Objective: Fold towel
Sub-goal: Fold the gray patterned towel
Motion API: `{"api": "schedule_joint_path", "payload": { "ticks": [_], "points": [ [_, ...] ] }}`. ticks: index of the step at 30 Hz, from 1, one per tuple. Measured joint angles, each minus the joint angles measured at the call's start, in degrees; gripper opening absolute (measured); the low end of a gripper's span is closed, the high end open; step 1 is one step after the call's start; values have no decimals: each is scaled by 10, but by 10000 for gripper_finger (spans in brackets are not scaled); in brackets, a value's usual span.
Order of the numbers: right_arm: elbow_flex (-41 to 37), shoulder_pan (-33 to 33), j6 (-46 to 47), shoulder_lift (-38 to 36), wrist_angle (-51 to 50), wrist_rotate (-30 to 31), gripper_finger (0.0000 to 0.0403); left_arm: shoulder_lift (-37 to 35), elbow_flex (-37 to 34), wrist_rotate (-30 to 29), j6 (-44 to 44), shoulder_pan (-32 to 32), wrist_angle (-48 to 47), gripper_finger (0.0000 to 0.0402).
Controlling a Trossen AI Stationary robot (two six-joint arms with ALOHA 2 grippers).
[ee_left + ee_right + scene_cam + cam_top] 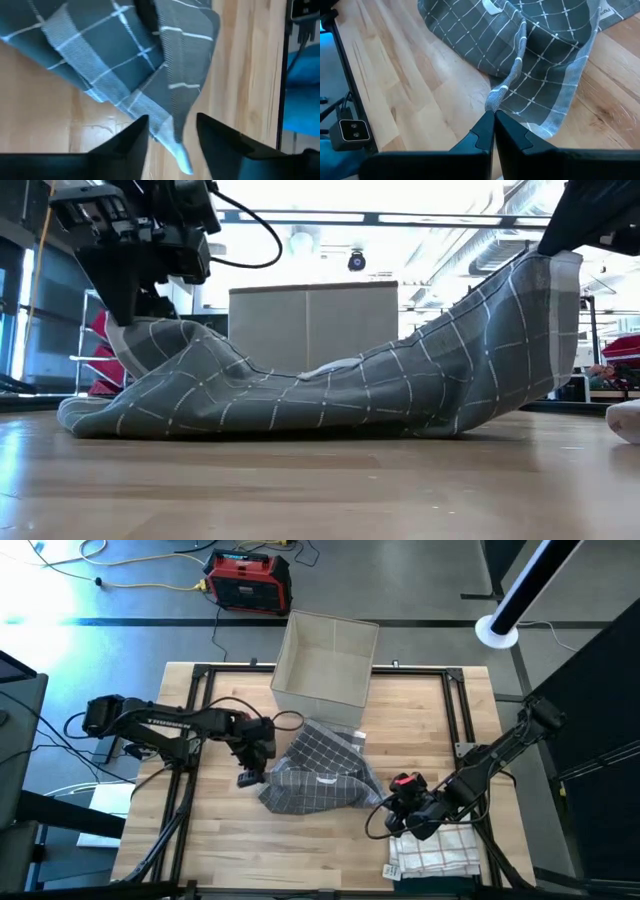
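Right wrist view alone shows right gripper [494, 117] pinching towel [540, 45]; left gripper [172, 135] gapes.

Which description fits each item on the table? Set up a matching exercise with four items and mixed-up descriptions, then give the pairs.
Items:
1. grey checked towel
2. fabric box
3. white checked towel
4. right end effector

Descriptions:
A. folded flat at the table's near right corner
B. shut on a pinched towel edge
C. crumpled at the table's middle
D. open-topped, at the far edge

Pairs: 1-C, 2-D, 3-A, 4-B
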Motion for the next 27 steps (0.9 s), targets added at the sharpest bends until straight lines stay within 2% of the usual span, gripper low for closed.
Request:
{"api": "schedule_joint_path", "payload": {
  "ticks": [3, 5, 11, 18, 22, 27],
  "points": [
    [0, -1, -4, 0, 0, 0, 0, 1, 0, 0, 6, -11, 0, 41],
    [0, -1, -4, 0, 0, 4, 0, 2, 0, 0, 6, -16, -1, 12],
    [0, -1, -4, -1, 1, 9, 0, -5, 6, -40, -29, -19, -10, 3],
    [50, -2, -30, -12, -57, -22, 0, -53, 101, -107, -38, -18, -89, 1],
    [70, -15, -50, -13, -81, -58, 0, -80, 146, -136, -18, -10, -102, 1],
    [41, -44, -54, 14, -81, -112, 19, -73, 139, -141, -14, 2, -102, 0]
  ]
}}
